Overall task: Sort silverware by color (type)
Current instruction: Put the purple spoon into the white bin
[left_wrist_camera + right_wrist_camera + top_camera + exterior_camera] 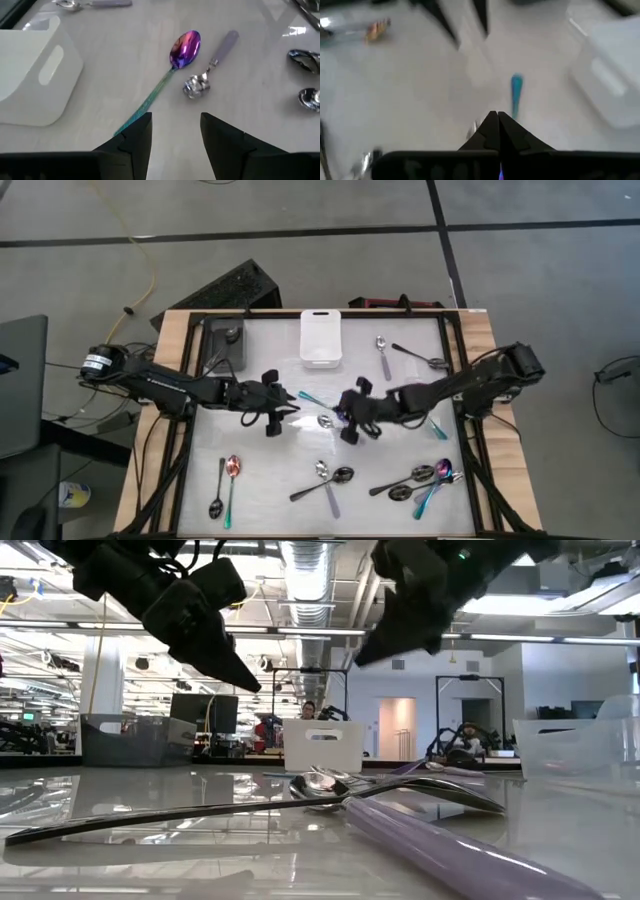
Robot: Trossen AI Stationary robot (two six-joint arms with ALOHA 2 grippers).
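While both arms reach toward the table's middle, the spoons lie scattered over the white table [270,470]. Farthest to nine o'clock on the mat, a grey bin [224,340] sits at the far corner with something small and dark inside. Toward seven o'clock a black spoon [218,492] and a rainbow spoon [232,485] lie side by side.

The left gripper [283,408] hovers just nine o'clock of centre, fingers [137,135] spread apart and holding nothing. In its wrist view, a rainbow spoon [170,75] lies just ahead of the fingers, teal handle toward them, purple bowl away. Beside that bowl rests a silver spoon with a lilac handle [210,70], near it but apparently not touching.

At twelve o'clock stands the white bin [322,338]. Toward six o'clock a silver spoon [326,485] crosses a black spoon [320,483].

The right gripper [345,418] hangs just three o'clock of centre, over the bowl end of the same central rainbow spoon. Its fingers [492,131] are pressed together at the tips; the wrist view is poor, and something purple seems to show under them, so I cannot tell whether they pinch the spoon. The teal handle [516,95] shows beyond the tips.

Toward one o'clock lie a lilac-handled silver spoon [384,355] and a black spoon [420,357]. Toward four o'clock, a cluster of black spoons [405,485] and a rainbow spoon [436,485] lies bunched and overlapping.
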